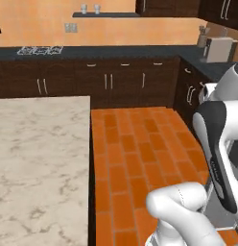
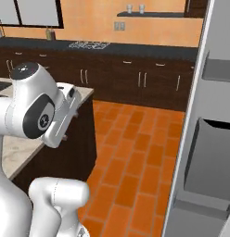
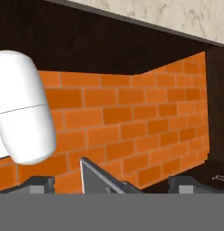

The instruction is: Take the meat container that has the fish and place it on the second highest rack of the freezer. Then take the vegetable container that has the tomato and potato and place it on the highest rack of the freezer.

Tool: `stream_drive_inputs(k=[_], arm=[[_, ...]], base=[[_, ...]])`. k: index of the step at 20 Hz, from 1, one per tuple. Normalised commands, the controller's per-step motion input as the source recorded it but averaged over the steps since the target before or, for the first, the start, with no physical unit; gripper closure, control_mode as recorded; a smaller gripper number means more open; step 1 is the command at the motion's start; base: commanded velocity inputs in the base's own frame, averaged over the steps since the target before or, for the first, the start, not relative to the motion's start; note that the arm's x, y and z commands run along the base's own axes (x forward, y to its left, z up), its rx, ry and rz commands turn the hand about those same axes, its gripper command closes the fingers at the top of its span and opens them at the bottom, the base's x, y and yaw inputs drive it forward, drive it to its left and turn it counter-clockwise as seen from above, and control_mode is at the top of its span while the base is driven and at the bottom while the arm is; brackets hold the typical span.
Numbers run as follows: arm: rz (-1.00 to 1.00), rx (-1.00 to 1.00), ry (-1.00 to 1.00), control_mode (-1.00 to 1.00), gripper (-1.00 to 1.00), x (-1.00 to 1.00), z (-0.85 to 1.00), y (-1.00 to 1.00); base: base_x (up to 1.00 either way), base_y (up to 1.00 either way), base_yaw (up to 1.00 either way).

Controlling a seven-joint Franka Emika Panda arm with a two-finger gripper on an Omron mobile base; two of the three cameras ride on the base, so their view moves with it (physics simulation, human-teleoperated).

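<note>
Still nowhere in sight, either food container, with two-finger gripper (image 3: 111, 182) released and empty over orange brick floor (image 1: 140, 158); risks clipping tall grey freezer door (image 2: 200, 139) while turning.

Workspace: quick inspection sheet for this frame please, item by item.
Surface: marble island counter, its visible part bare.
Job's things: meat and vegetable containers, nothing seen; open freezer door with grey door bins at the right of the right base view.
Clutter: two small cups on the wall shelf; coffee machine on the dark counter at the right.
Grippers: gripper open, holding nothing, pointed at the brick floor.
Cables: nothing seen.
Surroundings: dark cabinets, stovetop, orange wall, wall outlet.
</note>
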Motion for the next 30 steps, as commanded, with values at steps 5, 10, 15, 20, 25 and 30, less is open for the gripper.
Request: stream_drive_inputs(k=[5,10,15,20,25,30], arm=[[0.00,0.00,0.00,1.00,-1.00,0.00,0.00,0.00],[0.00,0.00,0.00,1.00,-1.00,0.00,0.00,0.00],[0.00,0.00,0.00,1.00,-1.00,0.00,0.00,0.00],[0.00,0.00,0.00,1.00,-1.00,0.00,0.00,0.00],[0.00,0.00,0.00,1.00,-1.00,0.00,0.00,0.00],[0.00,0.00,0.00,1.00,-1.00,0.00,0.00,0.00]], base=[[1.00,0.08,-0.07],[1.00,0.00,-0.19],[1.00,-0.01,-0.17],[1.00,-0.12,-0.16],[0.97,-0.27,-0.29],[0.54,-0.02,-0.66]])
